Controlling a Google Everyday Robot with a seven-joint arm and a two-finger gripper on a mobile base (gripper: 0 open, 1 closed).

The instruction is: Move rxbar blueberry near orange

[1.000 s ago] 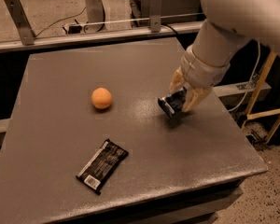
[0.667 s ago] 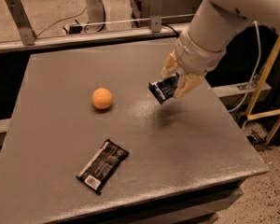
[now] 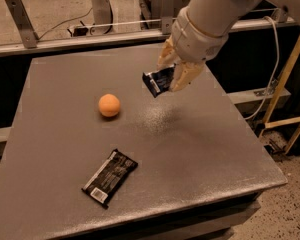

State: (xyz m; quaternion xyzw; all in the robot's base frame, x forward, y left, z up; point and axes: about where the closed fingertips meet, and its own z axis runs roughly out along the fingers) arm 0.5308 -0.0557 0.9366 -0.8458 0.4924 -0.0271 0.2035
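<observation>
Hand (image 3: 173,73) pinching the rxbar blueberry (image 3: 156,82) in the air over the table (image 3: 200,149).
The bar hangs tilted above the far half, nearer the right edge. The orange (image 3: 109,105) rests apart to its left, and a longer black bar (image 3: 110,177) lies by the front edge.

gripper (image 3: 170,75) lifted rxbar blueberry (image 3: 157,81) off table (image 3: 200,154); shifted toward orange (image 3: 109,105)
</observation>
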